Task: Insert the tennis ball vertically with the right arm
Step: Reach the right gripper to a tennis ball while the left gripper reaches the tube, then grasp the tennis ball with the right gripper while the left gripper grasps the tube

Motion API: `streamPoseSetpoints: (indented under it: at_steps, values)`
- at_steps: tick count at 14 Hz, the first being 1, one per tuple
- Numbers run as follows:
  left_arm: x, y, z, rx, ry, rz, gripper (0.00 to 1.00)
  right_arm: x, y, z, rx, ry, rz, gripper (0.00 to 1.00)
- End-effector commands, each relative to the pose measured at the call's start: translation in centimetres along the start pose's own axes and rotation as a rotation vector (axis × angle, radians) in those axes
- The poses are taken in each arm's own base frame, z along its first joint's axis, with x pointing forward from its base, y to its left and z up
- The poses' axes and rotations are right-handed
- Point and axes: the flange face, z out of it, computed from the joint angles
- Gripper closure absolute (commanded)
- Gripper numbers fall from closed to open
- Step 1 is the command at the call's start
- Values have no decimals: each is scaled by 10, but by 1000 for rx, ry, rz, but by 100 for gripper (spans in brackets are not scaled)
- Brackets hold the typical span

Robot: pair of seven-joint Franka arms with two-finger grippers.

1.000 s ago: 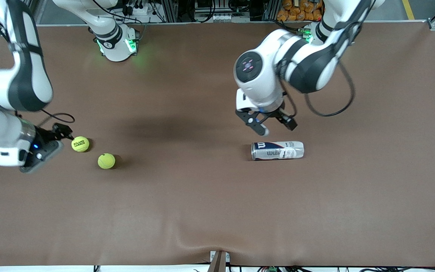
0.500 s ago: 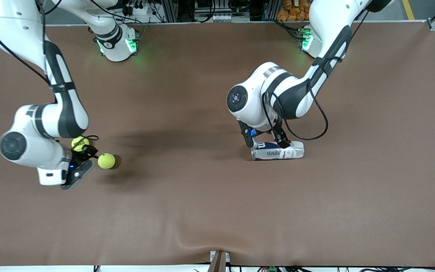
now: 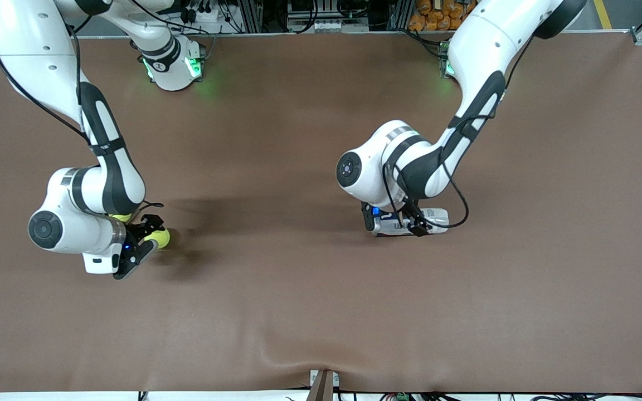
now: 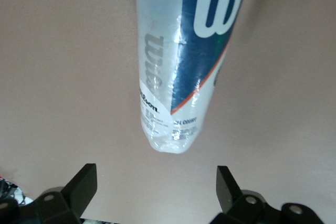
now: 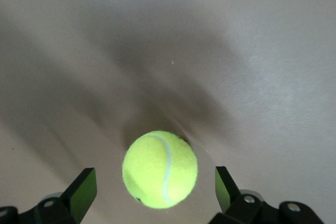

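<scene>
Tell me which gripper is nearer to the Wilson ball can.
Left. The left gripper is still above the can lying on its side, fingers open. The right gripper, open, is at a tennis ball toward the right arm's end.

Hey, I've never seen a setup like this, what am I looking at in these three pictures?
Two robot arms work at a brown table. One picture looks down from a high camera facing them; the other two come from cameras on the arms' wrists. The right gripper is low, its open fingers still just above a tennis ball on the table; a second ball peeks out under that arm. The left gripper is still above a ball can lying on its side, fingers open. Nothing is gripped yet.
</scene>
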Motion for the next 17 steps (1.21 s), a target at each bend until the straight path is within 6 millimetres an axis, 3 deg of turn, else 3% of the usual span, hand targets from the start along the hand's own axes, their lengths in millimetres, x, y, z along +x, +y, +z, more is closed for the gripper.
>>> streamPoseSetpoints:
  at_steps: [1, 4, 5, 6, 7, 8, 12, 15, 17]
  values:
    - [6, -9, 0, 45, 13, 42, 0, -5, 5, 20, 24, -1, 20, 0]
    - [9, -6, 4, 40, 13, 102, 0, -11, 1, 36, 53, -1, 40, 0]
    - [15, -4, 13, 30, 7, 156, 0, -13, 4, 37, 50, 2, 43, 5]
    - [15, -8, 23, 15, 7, 175, 0, -12, 3, 37, 50, 2, 42, 46]
    - [18, -6, 27, 11, 7, 186, 0, -11, 3, 37, 50, 1, 41, 70]
    - [19, -6, 29, 8, 6, 199, 0, -12, 3, 35, 50, 4, 44, 81]
    - [27, -2, 38, -2, 5, 225, 0, -10, -2, 6, 41, 24, 38, 83]
    - [33, 2, 46, -30, 13, 225, 0, -12, -6, -29, 60, 84, 65, 82]
    - [37, 5, 51, -37, 10, 231, 0, -21, 5, -59, 42, 142, 96, 80]
